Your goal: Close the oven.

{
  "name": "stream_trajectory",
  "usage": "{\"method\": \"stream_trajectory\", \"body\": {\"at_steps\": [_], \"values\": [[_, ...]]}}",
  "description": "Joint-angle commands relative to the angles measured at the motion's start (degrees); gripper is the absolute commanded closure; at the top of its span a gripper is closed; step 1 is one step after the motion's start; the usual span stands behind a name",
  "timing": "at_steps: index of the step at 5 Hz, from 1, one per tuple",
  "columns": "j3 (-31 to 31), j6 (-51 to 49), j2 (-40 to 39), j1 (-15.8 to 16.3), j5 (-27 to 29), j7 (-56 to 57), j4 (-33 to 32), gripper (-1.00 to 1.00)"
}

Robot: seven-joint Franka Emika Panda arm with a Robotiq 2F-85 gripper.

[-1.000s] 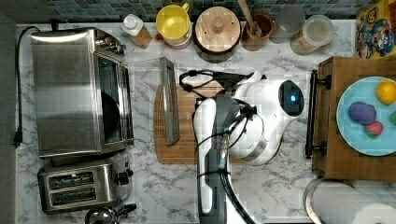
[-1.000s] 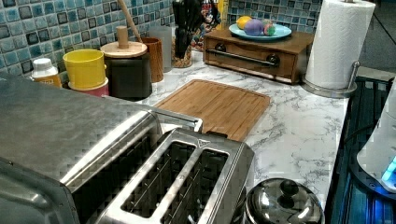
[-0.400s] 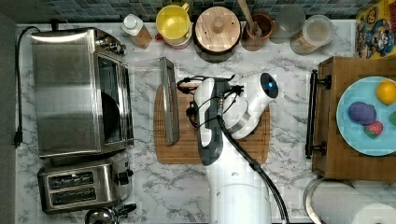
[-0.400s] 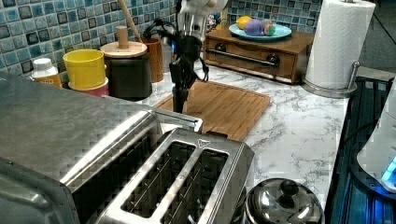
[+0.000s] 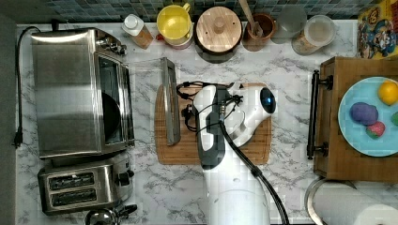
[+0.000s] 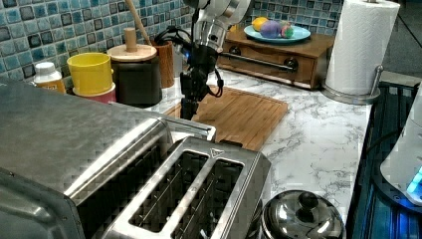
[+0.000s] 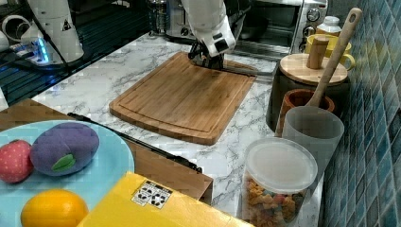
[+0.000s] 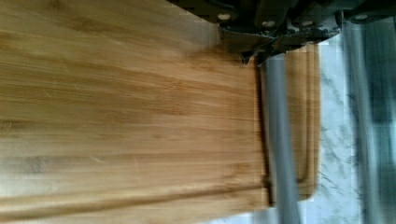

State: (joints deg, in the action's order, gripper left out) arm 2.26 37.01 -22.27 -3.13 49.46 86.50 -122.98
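Observation:
The oven (image 5: 77,91) is a boxy steel toaster oven at the top view's left. Its glass door (image 5: 148,101) lies open and flat, the long bar handle (image 5: 171,101) resting over the edge of the cutting board. My gripper (image 6: 187,105) points down at a slant at the board, right beside the handle (image 7: 246,71) on the side away from the oven. In the wrist view the fingertips (image 8: 257,53) are together with nothing between them, and the grey handle bar (image 8: 280,144) runs just past them. In the right view the gripper (image 7: 208,61) sits low over the board's far edge.
A wooden cutting board (image 5: 234,145) lies under the arm. A two-slot toaster (image 5: 80,185) stands beside the oven. Jars, a yellow mug (image 5: 173,21) and a utensil holder line the tiled wall. A wooden box carrying a plate of fruit (image 5: 366,117) sits at the top view's right.
The arm has swung toward the top view's left and come down, bringing the gripper from over the board's middle to right beside the door handle.

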Motion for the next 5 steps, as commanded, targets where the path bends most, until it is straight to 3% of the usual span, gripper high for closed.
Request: {"method": "stream_trajectory", "body": {"at_steps": [1, 2, 3, 4, 5], "values": [[-1.1, -0.2, -0.1, 4.0, 0.1, 1.5, 9.6, 1.00], [-2.5, -1.6, -2.3, 3.9, -1.7, -0.4, 10.8, 1.00], [2.2, -3.7, -3.6, 8.7, -2.8, -2.3, 13.0, 1.00], [-0.9, -3.8, -3.5, 5.3, -3.3, -3.0, 12.4, 1.00], [-0.3, -7.3, -4.1, 4.5, -1.8, -4.2, 14.5, 1.00]]}}
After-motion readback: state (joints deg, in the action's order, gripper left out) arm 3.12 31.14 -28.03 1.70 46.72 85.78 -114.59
